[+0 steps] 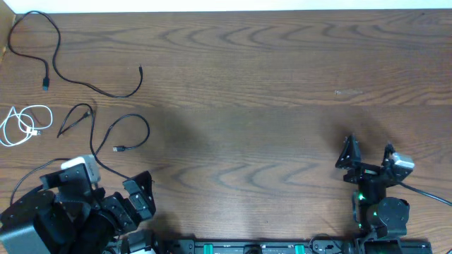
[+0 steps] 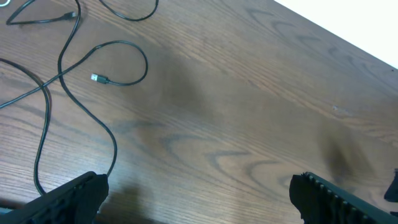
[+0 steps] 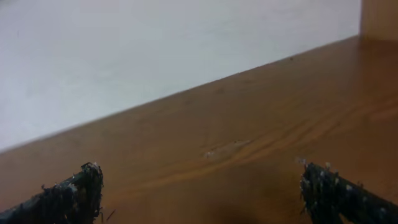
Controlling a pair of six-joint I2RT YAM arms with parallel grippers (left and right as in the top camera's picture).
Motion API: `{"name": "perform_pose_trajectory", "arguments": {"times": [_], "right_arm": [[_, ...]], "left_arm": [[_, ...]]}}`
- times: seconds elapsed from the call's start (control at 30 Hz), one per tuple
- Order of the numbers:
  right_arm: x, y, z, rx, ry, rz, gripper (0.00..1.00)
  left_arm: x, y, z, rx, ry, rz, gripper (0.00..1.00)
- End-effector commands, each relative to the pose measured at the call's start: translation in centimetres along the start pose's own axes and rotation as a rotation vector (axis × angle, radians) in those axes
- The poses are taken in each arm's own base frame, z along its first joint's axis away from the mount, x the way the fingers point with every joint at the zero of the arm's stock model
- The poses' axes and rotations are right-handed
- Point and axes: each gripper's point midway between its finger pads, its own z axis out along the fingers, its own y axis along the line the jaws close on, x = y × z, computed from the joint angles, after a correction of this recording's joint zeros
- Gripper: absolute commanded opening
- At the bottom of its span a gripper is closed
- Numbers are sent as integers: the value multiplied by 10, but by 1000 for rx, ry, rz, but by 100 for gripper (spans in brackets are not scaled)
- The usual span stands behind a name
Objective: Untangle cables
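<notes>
Left tool (image 2: 196, 186) and right tool (image 3: 200, 180) both stand released and empty, cables (image 1: 93, 130) lying loose on the table (image 1: 268, 85).

Thin black cables (image 2: 115, 152) lie in loose loops on the wooden desk (image 2: 249, 93), one plug (image 2: 95, 78) lying apart. The left end effector (image 2: 198, 190) stands wide open.

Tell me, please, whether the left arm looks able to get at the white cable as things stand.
Probably yes. The white cable lies coiled on the table, close ahead of the left gripper, whose jaws stand open and empty. Nothing covers it; the black cables lie beside it, not over it.
</notes>
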Motion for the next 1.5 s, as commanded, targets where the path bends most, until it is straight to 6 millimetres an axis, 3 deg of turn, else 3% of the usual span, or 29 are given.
{"name": "perform_pose_trajectory", "arguments": {"times": [0.0,0.6,0.9,1.47], "right_arm": [[5,6,0,-51,22,-125,99],[5,4,0,-44,22,-193,99],[9,12,-1,-95,31,-364,99],[8,11,-1,-90,27,-366,99]], "left_arm": [[-1,-3,-2,15,-6,17,98],[-1,-3,-2,15,-6,17,98],[-1,-3,-2,15,-6,17,98],[-1,-3,-2,15,-6,17,98]]}}
